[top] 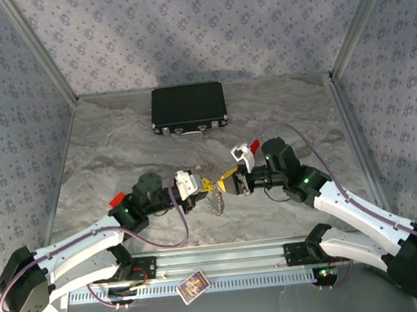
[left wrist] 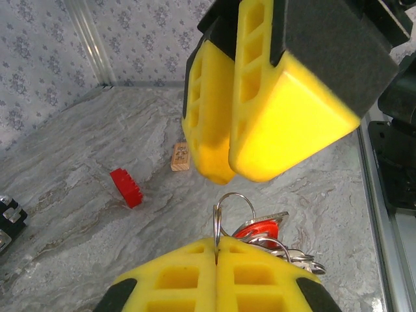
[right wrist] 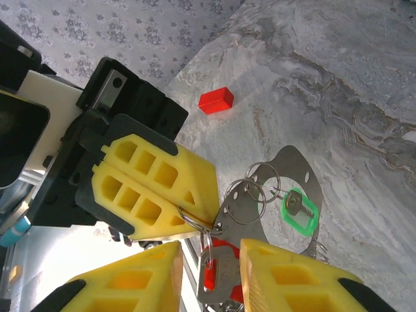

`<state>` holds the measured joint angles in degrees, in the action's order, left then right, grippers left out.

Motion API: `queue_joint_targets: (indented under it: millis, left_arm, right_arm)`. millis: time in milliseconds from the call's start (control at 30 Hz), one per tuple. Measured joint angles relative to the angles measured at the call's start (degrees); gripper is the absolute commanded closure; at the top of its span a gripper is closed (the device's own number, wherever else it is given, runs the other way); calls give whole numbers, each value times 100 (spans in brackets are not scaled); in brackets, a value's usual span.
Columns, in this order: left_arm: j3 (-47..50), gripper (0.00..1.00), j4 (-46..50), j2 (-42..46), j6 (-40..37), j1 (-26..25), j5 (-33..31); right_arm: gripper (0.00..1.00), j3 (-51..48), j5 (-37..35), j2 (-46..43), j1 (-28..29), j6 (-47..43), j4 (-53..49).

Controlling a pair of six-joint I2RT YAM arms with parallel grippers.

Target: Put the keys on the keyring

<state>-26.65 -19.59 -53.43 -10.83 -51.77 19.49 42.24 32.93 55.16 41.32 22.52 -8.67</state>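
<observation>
Here my left gripper (top: 207, 187) is clamped tight on the keyring (left wrist: 216, 218). One thin wire loop is pinched in the seam between its yellow fingers (left wrist: 182, 279) and stands upright out of them, edge-on to that seam. The rest of the bunch hangs below the pinch, above the middle of the table (top: 121, 156); in the top view its long axis runs toward my bases.

My right gripper (top: 230, 180) faces the left one tip to tip, just beside it, with a narrow gap between the jaws. The red key (right wrist: 218, 263) sits in that gap, its long axis along my fingers and its red head toward the pinch. I cannot tell whether the pads press it. The green key (right wrist: 299, 211) dangles tilted to one side, in front of a wider silvery loop.

A black case (top: 188, 108) lies well behind. A red block (right wrist: 216, 99), a red toothed wheel (left wrist: 125, 188) and a small wooden block (left wrist: 180, 156) lie apart on the table.
</observation>
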Motion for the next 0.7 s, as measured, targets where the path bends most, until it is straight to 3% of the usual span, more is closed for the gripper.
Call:
queue_joint_targets:
  millis: [300, 533, 700]
  left_arm:
    - [37, 100, -22, 0, -2, 0, 0]
    - [59, 100, -42, 0, -2, 0, -2]
    - [59, 100, -50, 0, -2, 0, -2]
  right_arm:
    - [80, 0, -33, 214, 55, 302, 37]
    - [97, 0, -13, 251, 83, 334, 39]
    - [100, 0, -26, 260, 76, 310, 31]
